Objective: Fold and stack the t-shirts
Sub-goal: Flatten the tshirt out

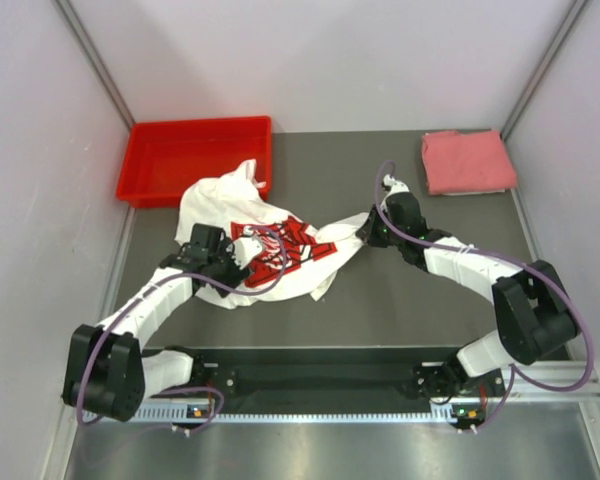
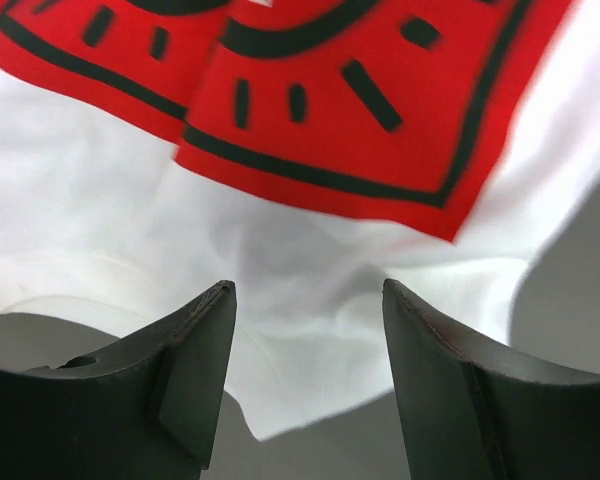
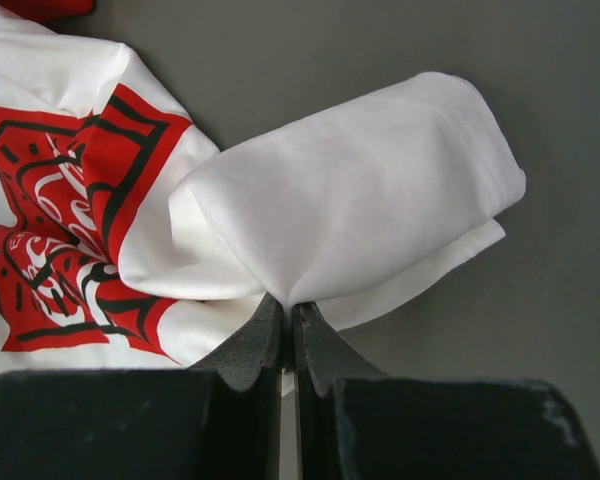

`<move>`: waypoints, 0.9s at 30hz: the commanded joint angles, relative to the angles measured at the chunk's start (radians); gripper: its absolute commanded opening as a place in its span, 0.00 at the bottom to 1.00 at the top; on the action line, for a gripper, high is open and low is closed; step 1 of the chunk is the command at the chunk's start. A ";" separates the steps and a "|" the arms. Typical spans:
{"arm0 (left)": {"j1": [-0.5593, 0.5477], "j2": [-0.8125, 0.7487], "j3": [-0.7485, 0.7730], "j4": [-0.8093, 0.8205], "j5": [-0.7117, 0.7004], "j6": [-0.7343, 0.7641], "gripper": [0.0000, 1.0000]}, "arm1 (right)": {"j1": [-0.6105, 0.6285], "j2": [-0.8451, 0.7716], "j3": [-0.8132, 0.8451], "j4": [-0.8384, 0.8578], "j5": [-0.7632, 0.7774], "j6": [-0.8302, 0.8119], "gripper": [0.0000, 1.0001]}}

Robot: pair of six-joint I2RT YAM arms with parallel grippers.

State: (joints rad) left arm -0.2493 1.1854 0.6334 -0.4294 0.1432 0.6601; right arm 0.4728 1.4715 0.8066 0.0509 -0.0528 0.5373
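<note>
From above, the white t-shirt point(image 1: 265, 250) lies crumpled mid-table, and the pink t-shirt point(image 1: 467, 162) sits folded far right. The left wrist view shows the left gripper point(image 2: 308, 290) wide open over white cloth, holding nothing. In the right wrist view, the right gripper point(image 3: 288, 305) pinches a fold tight. Pulling alone could bunch the shirt more.

left arm point(image 1: 150, 300) reaching forward, left gripper point(image 2: 308, 292) spread apart, right arm point(image 1: 470, 265) angled inward, right gripper point(image 3: 288, 308) clamped on white t-shirt point(image 3: 360, 190)

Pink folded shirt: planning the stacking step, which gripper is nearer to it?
Right. The right gripper, shut on the white t-shirt, is mid-table, toward the pink folded shirt; the left gripper is open over that t-shirt, farther left.
</note>
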 commanded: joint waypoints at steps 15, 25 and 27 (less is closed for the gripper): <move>-0.001 0.054 -0.018 -0.053 0.050 0.096 0.68 | -0.033 -0.059 0.009 -0.002 0.025 -0.034 0.00; -0.001 0.019 -0.026 -0.046 0.061 0.035 0.00 | -0.045 -0.190 0.025 -0.081 0.099 -0.057 0.00; 0.001 0.000 -0.011 -0.075 0.044 0.015 0.00 | -0.046 -0.224 0.032 -0.115 0.114 -0.069 0.00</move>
State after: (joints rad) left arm -0.2512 1.2304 0.6170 -0.5087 0.2115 0.7036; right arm 0.4465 1.3331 0.8062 -0.0360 -0.0067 0.5045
